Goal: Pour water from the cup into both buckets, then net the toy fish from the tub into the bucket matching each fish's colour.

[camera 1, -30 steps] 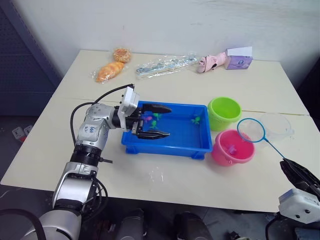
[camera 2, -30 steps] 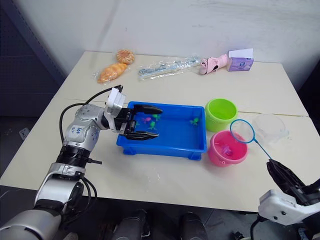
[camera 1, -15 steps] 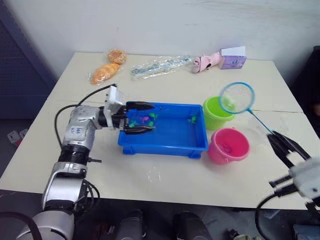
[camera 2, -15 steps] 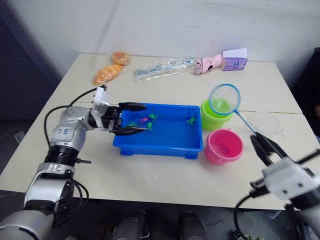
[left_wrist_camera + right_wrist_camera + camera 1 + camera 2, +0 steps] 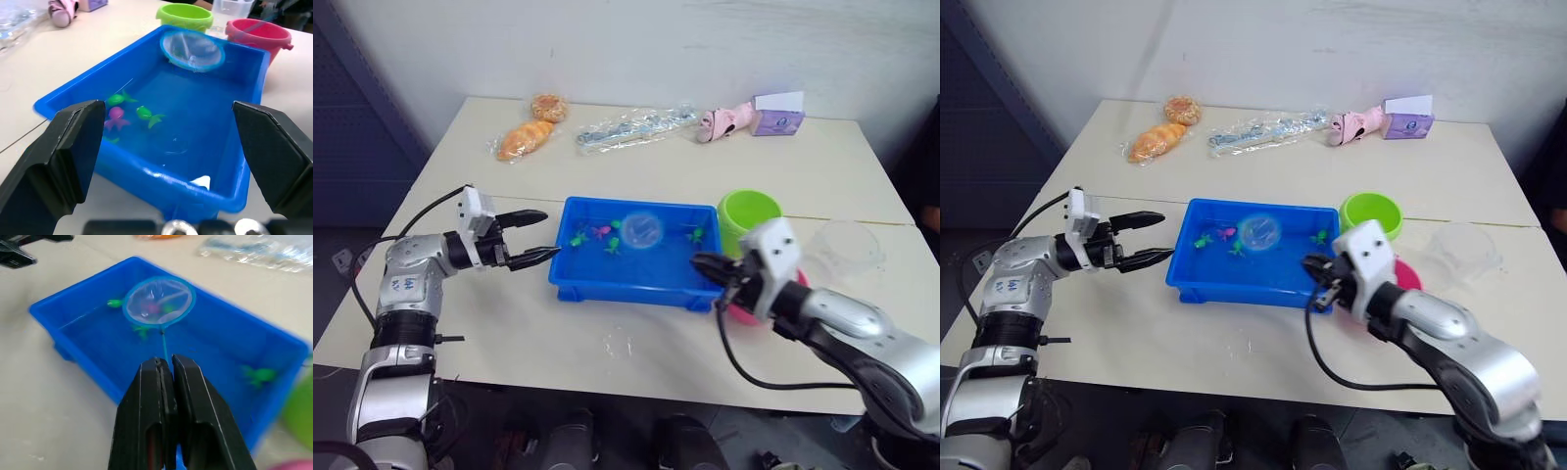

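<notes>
Blue-rimmed, the net [image 5: 642, 230] hangs over the tub [image 5: 607, 279] mid-tabletop, its handle clamped in the right end effector [image 5: 166, 377], left end effector [image 5: 540, 236] spread apart; thin wire could twist, spilling fish.

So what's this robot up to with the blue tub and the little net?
It is fishing toy fish out of the blue tub. Its right gripper is shut on the thin handle of the net, whose hoop hangs over the tub near a cluster of green and pink fish. The left gripper is open, just outside the tub's end, holding nothing. The green bucket and pink bucket wait at the tub's far end, with the clear cup beside them.
</notes>
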You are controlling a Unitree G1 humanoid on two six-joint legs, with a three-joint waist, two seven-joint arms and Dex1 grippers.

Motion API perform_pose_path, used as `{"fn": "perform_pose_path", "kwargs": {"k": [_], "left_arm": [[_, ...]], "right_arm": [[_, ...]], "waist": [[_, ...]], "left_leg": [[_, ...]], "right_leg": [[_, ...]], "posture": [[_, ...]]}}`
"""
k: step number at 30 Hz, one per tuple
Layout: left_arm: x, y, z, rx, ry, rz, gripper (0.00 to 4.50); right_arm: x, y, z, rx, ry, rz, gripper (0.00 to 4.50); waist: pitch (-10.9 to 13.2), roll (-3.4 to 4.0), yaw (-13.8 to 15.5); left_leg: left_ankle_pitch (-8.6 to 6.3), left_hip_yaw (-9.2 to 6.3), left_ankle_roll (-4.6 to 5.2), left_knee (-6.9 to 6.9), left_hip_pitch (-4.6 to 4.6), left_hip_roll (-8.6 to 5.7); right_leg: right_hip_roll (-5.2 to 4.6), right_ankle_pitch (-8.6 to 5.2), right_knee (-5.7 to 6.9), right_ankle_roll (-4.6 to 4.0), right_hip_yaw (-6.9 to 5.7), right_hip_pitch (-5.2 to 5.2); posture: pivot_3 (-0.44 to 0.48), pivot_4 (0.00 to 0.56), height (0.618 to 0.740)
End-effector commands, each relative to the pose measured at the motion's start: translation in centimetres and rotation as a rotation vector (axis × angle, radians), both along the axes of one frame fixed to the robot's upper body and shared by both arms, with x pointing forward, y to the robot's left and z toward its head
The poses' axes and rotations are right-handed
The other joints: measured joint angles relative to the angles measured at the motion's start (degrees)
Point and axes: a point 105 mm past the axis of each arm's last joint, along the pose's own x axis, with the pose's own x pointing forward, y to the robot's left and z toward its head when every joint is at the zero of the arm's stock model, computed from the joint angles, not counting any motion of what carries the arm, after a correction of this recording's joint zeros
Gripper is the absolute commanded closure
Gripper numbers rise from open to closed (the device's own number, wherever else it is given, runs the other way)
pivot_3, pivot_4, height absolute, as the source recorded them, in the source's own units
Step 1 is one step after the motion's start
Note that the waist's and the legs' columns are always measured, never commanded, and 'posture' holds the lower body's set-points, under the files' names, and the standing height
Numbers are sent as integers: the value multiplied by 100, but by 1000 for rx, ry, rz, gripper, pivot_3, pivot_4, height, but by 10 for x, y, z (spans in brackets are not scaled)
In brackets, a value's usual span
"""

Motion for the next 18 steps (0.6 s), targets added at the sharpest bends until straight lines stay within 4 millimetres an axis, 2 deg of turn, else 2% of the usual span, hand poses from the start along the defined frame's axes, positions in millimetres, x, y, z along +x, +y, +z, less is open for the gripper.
{"fn": "perform_pose_path", "kwargs": {"k": [1,6,14,18], "left_arm": [[-3,-2,13,-4,-60,17,43],[-5,-1,13,1,-59,47,43],[-5,6,17,12,-56,73,43],[-5,5,17,14,-55,70,43]], "right_arm": [[15,16,-6,-15,44,-2,4500],[30,30,-13,-35,90,3,4500],[32,31,-18,-80,135,1,4500],[39,30,-19,-83,149,-35,4500]], "waist": [[0,0,13],[0,0,-2],[0,0,-68],[0,0,-121]], "left_leg": [[0,-2,0,0,-4,-3],[-4,2,7,-4,-9,-15],[-5,2,8,-8,-11,-16],[-5,2,8,-9,-11,-16]], "right_leg": [[-2,0,3,0,-1,-3],[-12,0,17,0,-1,-8],[-13,1,19,0,-4,-11],[-13,0,18,0,-4,-12]], "posture": [[0,150,740],[0,150,740],[0,150,740],[0,150,740]]}}
